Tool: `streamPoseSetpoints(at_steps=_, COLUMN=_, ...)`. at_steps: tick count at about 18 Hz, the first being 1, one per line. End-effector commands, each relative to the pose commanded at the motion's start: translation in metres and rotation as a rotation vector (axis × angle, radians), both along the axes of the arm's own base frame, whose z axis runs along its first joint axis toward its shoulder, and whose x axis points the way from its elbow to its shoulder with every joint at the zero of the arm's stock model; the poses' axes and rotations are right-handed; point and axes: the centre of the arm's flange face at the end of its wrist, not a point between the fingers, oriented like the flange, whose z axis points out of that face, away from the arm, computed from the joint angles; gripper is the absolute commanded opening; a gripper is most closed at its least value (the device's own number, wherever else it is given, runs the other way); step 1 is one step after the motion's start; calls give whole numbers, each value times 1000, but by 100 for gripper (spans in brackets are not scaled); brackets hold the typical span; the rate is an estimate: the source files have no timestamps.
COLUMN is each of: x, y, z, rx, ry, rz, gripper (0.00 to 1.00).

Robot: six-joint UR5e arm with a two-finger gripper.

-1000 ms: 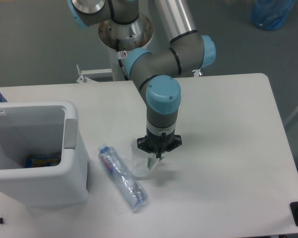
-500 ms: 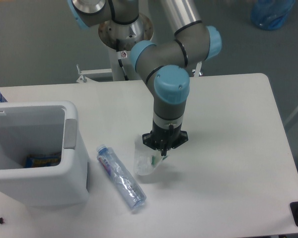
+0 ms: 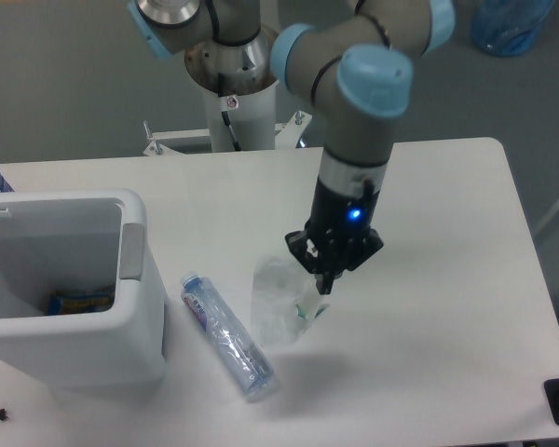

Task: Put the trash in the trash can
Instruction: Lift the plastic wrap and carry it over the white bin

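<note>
Lifting stage: gripper (image 3: 324, 282) jaws pinched on the crumpled wrapper (image 3: 279, 303), raised above the table. Next move calls for carrying it leftward over the trash can (image 3: 135, 279).

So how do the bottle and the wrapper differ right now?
The crushed bottle lies flat on the table, untouched; the crumpled wrapper hangs under the hand. The bottle is long with a red-lettered label; the wrapper is smaller with green bits. Both are clear plastic, outside the trash can.
</note>
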Motion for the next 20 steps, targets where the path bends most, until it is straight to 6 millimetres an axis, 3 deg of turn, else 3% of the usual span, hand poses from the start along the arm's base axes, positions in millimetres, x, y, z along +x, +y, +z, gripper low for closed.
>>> streamPoseSetpoints(at_steps=6, x=47, y=-9, z=93, rx=172, ry=16, rz=5, gripper=9)
streamPoseSetpoints(at_steps=8, x=65, y=-16, z=111, rx=204, ry=21, rz=-5, gripper=9)
streamPoseSetpoints(at_steps=15, x=153, y=13, z=108, rx=207, ry=-2, rz=-154, gripper=9)
streamPoseSetpoints(at_steps=20, x=220, y=37, z=87, rx=184, ry=-29, rz=-288, gripper=10)
